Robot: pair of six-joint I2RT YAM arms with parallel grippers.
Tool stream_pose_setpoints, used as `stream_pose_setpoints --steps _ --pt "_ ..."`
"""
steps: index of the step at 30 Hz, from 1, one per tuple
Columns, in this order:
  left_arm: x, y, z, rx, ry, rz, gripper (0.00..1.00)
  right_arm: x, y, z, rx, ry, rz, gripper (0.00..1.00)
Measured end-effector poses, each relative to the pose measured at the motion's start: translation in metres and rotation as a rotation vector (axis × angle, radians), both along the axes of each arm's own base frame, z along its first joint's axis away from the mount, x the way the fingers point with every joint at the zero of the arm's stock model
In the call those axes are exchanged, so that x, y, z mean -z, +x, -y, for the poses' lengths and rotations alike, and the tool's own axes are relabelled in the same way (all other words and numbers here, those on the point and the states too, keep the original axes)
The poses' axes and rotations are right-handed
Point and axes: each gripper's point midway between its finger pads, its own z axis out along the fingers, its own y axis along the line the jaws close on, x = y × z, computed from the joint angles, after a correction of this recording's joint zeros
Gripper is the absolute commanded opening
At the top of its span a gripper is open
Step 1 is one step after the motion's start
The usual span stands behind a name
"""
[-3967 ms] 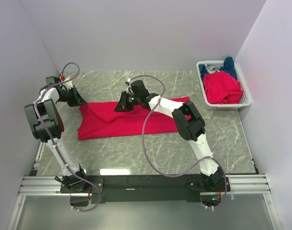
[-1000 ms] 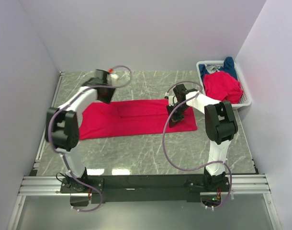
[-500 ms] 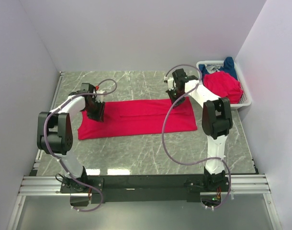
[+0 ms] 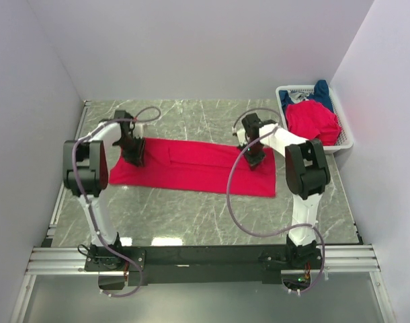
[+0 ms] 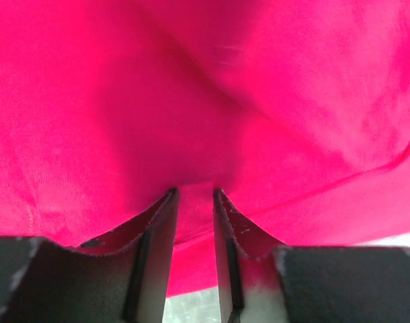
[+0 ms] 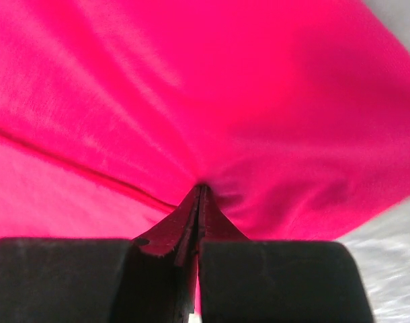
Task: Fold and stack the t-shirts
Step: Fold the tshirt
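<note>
Standing at the near edge of the table point(image 4: 191, 215), both arms reach over a red shirt point(image 4: 191, 165) that lies flat as a long band across the middle of the marbled top, its right end nearer the bases than its left.

The left pincer point(image 4: 134, 158) is down on the band's left end, close to the far edge of the cloth. In the left wrist view its fingers point(image 5: 158, 249) stand narrow, with only a slim gap, and the red cloth gathers into creases that run to their tips.

The right pincer point(image 4: 253, 159) is down on the band's right end. In the right wrist view its jaws are pressed together with a pinch of red cloth at the tips, and folds fan out from that spot.

Farther back, in the far right corner, a white basket point(image 4: 322, 149) holds another red shirt point(image 4: 312, 122) bunched up, and a blue shirt point(image 4: 320, 91) hangs over its far rim.
</note>
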Motion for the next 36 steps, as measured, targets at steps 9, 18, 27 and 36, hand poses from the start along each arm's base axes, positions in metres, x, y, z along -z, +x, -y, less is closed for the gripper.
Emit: stream_pose_setpoints --steps 9,18,27,36 --pt "-0.024 0.181 0.032 0.053 -0.049 0.273 0.45 -0.007 -0.204 -0.104 -0.443 0.211 -0.323 0.01" --pt "-0.089 0.114 0.060 0.060 -0.128 0.346 0.43 -0.068 -0.133 -0.109 -0.216 0.459 -0.215 0.01" --pt "-0.055 0.078 0.062 0.011 -0.177 0.262 0.39 -0.021 -0.122 -0.121 -0.183 0.427 -0.293 0.00" --pt "-0.010 0.094 0.074 0.023 -0.169 0.173 0.35 0.002 -0.170 -0.144 -0.250 0.413 -0.439 0.01"
